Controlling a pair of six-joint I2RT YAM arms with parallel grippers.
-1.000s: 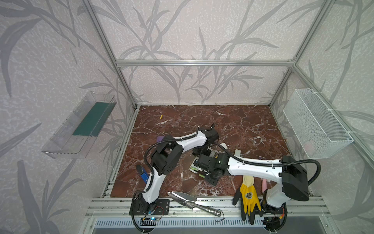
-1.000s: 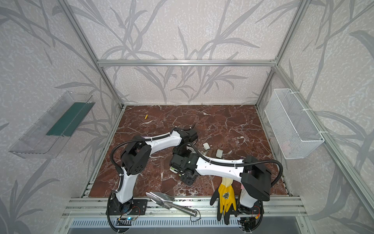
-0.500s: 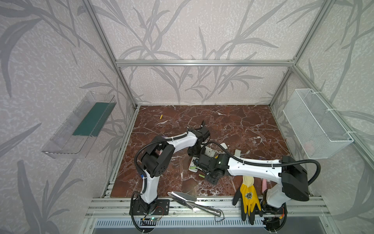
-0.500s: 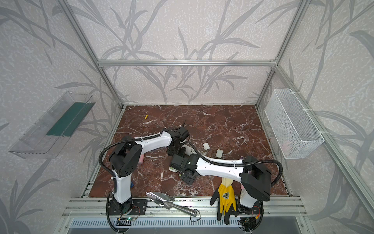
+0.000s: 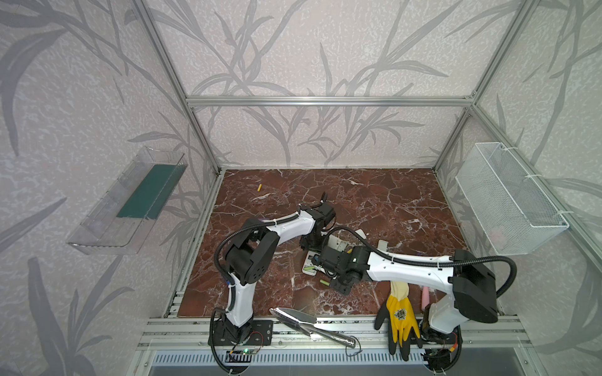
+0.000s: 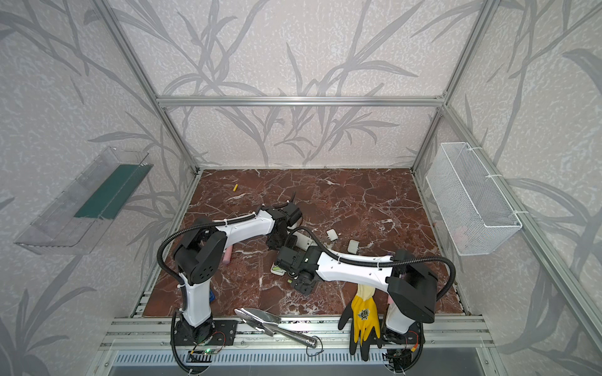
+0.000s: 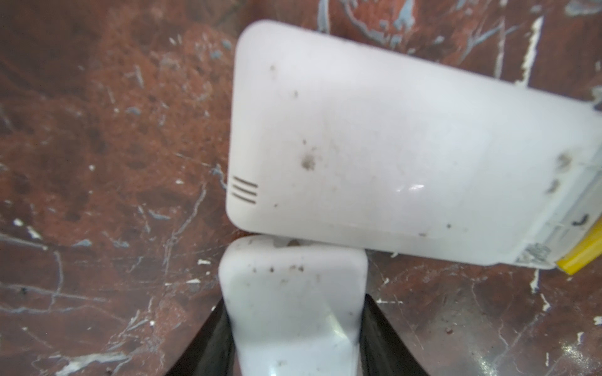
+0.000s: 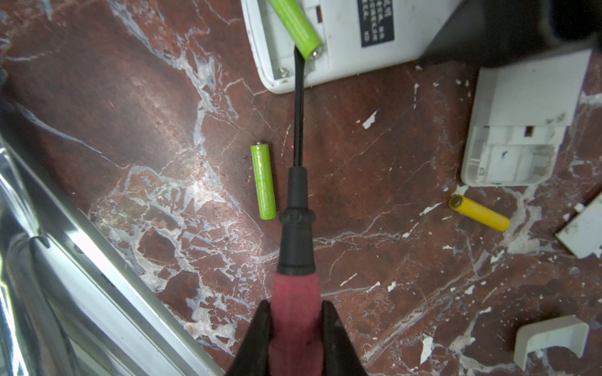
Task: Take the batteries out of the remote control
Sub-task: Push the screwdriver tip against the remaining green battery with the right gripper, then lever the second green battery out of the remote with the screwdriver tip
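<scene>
Two robot arms meet over a red-brown marble surface (image 5: 391, 201), near its middle and toward the front edge.

The right gripper (image 8: 296, 304) is pinched tight on the pink handle of a screwdriver (image 8: 297, 201). The thin black tip sits under the exposed end of a lime green battery (image 8: 294, 27), which lies tilted in the open compartment of a white remote control (image 8: 345, 48). A second lime battery (image 8: 263, 181) lies loose on the surface just beside the shaft. A yellow battery (image 8: 477, 213) lies loose near a second remote (image 8: 527, 97), whose compartment looks empty.

The left gripper (image 7: 293, 298) is clamped on the remote being worked on, which touches the second remote's edge.

The step in hand appears to be prying out the last battery, since three lie loose. To do it well, keep the tip low under the battery's end and lever up slowly, so the cell lifts over the compartment wall rather than flicking away. The remote must not slide.

Only the right wrist view shows the tip against the battery; in both top views that contact is too small and partly behind the arm. Only the top views show the other yellow battery (image 5: 259, 187), alone near the back left corner.
</scene>
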